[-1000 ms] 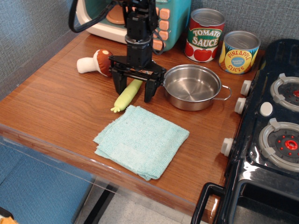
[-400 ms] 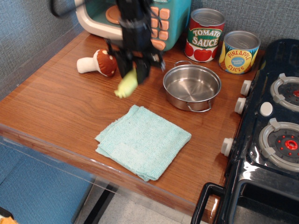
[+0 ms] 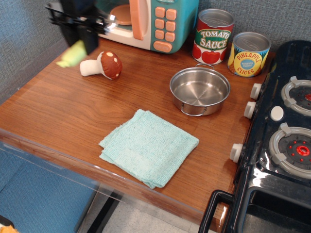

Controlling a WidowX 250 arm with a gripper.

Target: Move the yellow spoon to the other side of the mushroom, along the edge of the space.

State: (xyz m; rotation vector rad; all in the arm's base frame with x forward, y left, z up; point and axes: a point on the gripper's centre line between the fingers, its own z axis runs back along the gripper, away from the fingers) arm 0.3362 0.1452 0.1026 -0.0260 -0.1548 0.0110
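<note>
My gripper [image 3: 77, 41] is at the far left, above the countertop's [image 3: 73, 111] left edge, blurred by motion. It is shut on the yellow spoon [image 3: 72, 56], whose pale yellow-green handle hangs out below the fingers, off the wood; its silver bowl [image 3: 111, 19] pokes out to the right near the toy microwave. The mushroom [image 3: 103, 65] lies on its side just right of the gripper, brown spotted cap to the right, white stem to the left.
A teal toy microwave [image 3: 146, 22] stands at the back. A steel pot [image 3: 199, 91] sits right of centre, two cans [image 3: 214, 36] behind it. A folded teal cloth [image 3: 148, 147] lies near the front rim. The black toy stove [image 3: 282, 141] fills the right.
The gripper closed on the spoon, lifted it from beside the pot and carried it left over the mushroom to the left edge. The pot turned about a quarter turn.
</note>
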